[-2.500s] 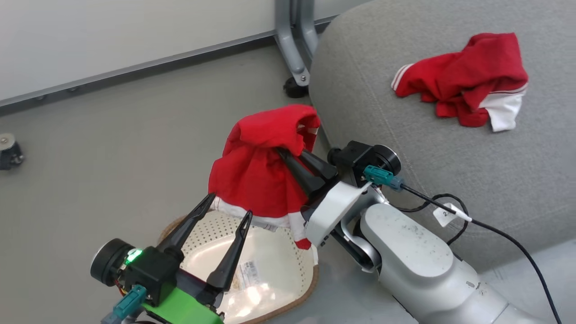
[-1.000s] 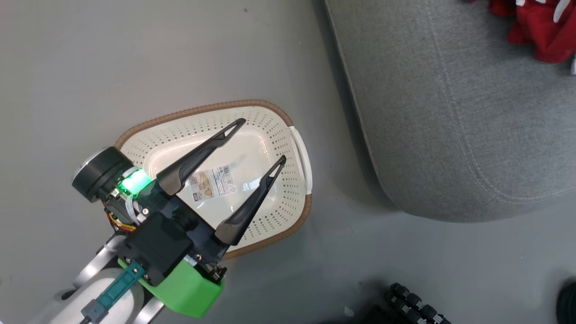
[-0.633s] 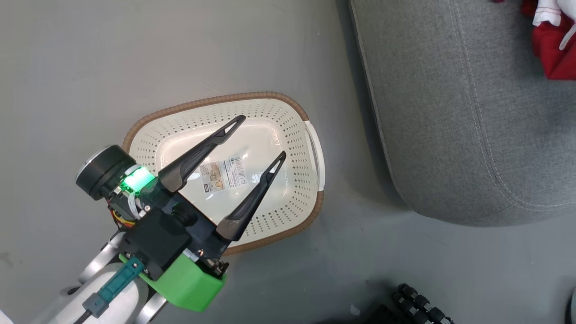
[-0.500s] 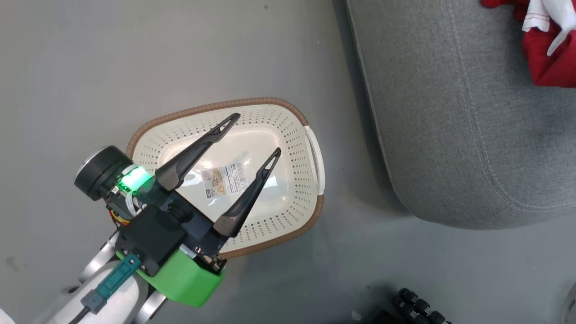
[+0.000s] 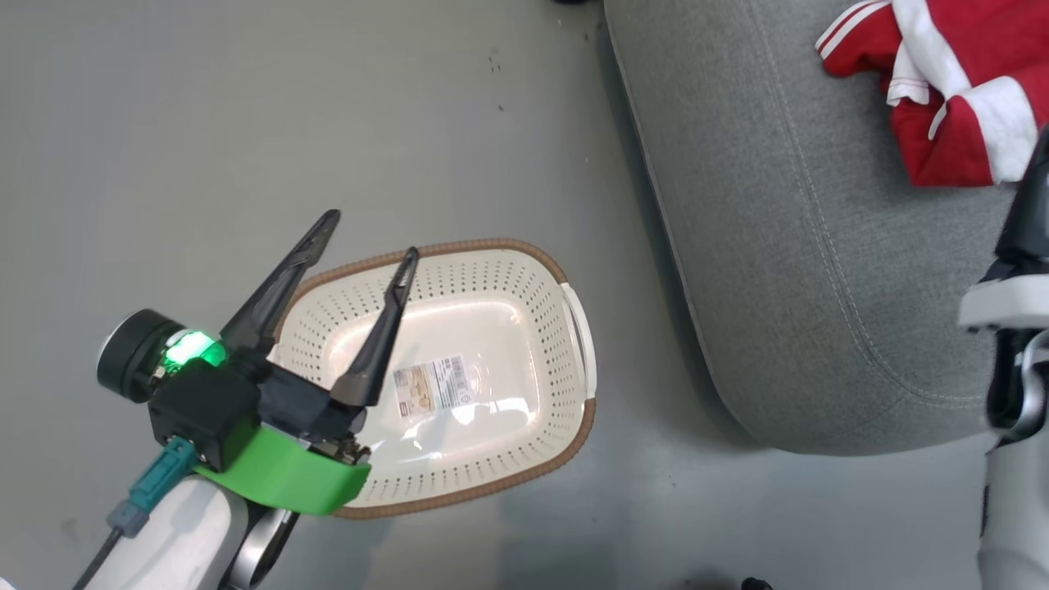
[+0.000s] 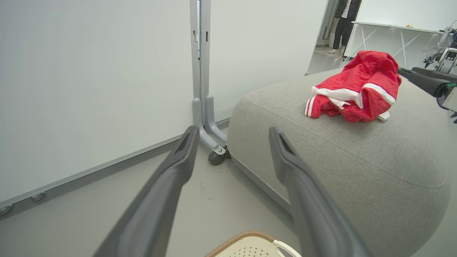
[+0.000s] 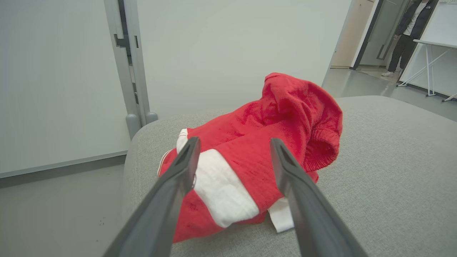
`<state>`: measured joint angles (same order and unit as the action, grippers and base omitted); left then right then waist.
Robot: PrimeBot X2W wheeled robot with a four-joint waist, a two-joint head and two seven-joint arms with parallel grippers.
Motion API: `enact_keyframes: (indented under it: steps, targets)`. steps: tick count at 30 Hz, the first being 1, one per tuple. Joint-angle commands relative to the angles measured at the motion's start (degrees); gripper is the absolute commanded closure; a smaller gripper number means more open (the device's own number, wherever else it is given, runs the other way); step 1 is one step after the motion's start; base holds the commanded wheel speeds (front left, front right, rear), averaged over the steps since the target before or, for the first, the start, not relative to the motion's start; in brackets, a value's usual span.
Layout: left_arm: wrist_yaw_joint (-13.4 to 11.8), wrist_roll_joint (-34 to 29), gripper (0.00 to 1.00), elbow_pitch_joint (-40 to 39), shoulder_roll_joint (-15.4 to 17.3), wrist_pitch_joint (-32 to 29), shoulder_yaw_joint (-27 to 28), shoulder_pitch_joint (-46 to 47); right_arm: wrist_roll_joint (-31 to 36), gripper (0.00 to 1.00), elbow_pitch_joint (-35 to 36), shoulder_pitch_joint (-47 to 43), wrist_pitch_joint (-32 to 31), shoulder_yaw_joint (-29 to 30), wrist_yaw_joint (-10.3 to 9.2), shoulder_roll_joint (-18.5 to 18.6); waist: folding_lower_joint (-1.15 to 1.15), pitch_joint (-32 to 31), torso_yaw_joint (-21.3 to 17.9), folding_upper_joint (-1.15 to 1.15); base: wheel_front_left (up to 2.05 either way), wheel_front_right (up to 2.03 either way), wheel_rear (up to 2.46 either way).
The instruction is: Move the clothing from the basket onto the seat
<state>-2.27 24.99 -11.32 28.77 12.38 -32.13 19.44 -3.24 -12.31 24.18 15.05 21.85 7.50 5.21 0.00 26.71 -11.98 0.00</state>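
Observation:
The red clothing [image 5: 942, 90] with white panels and stripes lies in a heap on the grey seat [image 5: 819, 246]. My right gripper [image 7: 234, 142] is open just in front of the clothing [image 7: 264, 150], its fingers pointing at the heap without pinching it. The cream basket [image 5: 483, 244] with a brown rim stands on the floor left of the seat, only a label on its bottom. My left gripper [image 5: 369, 236] hangs open above the basket's left rim with nothing between its fingers. In the left wrist view the clothing [image 6: 357, 89] sits on top of the seat [image 6: 357, 150].
A white partition wall stands behind the seat on a grey post with a caster [image 6: 216, 157]. A person [image 7: 403, 32] stands in a doorway far back, beside a white table [image 7: 435, 43]. Grey floor surrounds the basket [image 6: 242, 237].
The head camera has shifted. My right gripper, which carried a red garment above the basket, has opened at the seat, where the garment now lies. My left gripper moved toward the basket's left rim.

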Motion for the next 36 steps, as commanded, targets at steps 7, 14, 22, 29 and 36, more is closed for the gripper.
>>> enact_keyframes:
  steps: [7, 14, 22, 29, 36]
  targets:
    - [-2.6, 2.7, 0.00, 6.3, -2.1, 2.4, 5.5, -2.9, 1.1, 0.00, 8.2, -7.8, -1.6, -8.2, -0.01, -2.1, 0.00, -6.0, 3.2, 0.00, 0.00, 0.00, 0.00]
    - [-4.9, 2.4, 0.00, 9.6, -6.4, 2.8, 13.8, -5.4, -2.3, 0.00, 13.3, -12.9, -3.0, -16.4, -0.01, -2.2, 0.00, -8.9, 7.0, 0.00, 0.00, 0.00, 0.00]
    - [-4.0, -0.7, 0.00, 12.0, -11.1, 2.8, 22.7, -11.1, -3.7, 0.00, 15.8, -17.1, -4.4, -20.3, -0.01, -2.2, 0.00, -12.4, 10.7, 0.00, 0.00, 0.00, 0.00]
    - [-1.2, -4.3, 0.00, 14.4, -13.6, 2.8, 25.7, -16.2, -4.0, 0.00, 16.7, -21.2, -6.1, -21.8, -0.01, -2.2, 0.00, -15.6, 11.9, 0.00, 0.00, 0.00, 0.00]
    - [0.8, -7.1, 0.00, 15.6, -15.7, 2.8, 27.2, -20.0, -4.2, 0.00, 17.2, -25.0, -7.3, -21.9, -0.01, -2.2, 0.00, -18.9, 11.8, 0.00, 0.00, 0.00, 0.00]
